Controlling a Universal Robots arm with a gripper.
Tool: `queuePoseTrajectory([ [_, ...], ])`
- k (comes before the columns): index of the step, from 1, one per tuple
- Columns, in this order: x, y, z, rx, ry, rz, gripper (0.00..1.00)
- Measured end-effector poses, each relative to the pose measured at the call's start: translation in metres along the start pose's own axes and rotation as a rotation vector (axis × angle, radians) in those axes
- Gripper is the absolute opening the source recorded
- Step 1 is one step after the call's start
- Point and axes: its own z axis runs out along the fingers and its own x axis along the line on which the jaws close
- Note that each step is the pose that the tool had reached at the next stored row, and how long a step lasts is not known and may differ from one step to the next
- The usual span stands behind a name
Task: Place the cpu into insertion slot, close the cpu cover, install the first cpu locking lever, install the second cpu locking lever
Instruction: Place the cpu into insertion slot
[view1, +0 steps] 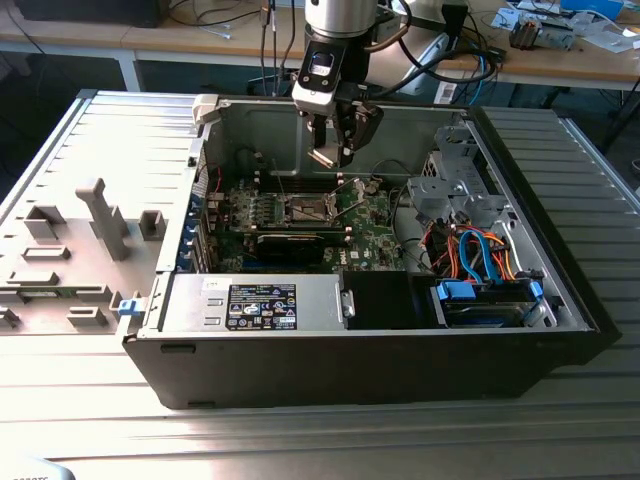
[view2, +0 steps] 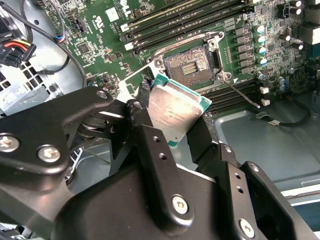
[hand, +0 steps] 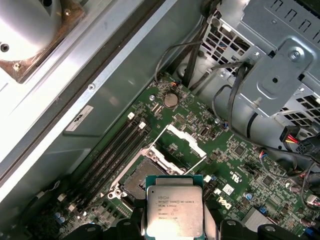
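Observation:
My gripper hangs inside the open computer case, above the green motherboard. It is shut on the cpu, a flat square chip with a silvery top, its black fingers clamping two opposite edges. In the first wrist view the cpu hovers just short of the insertion slot, which lies open with its dark contact field bare. The cpu cover stands tilted up from one edge of the socket. A thin locking lever sticks out loose beside the insertion slot.
Memory slots run along one side of the socket. A long black card lies in front of it. A metal drive cage with cables fills the exterior view's right. The power supply sits along the front.

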Motion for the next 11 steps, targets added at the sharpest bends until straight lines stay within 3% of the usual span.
queuePoseTrajectory([
  [11, 0.0, 0.0, 0.0, 0.0001, -0.0004, 0.006, 0.54],
])
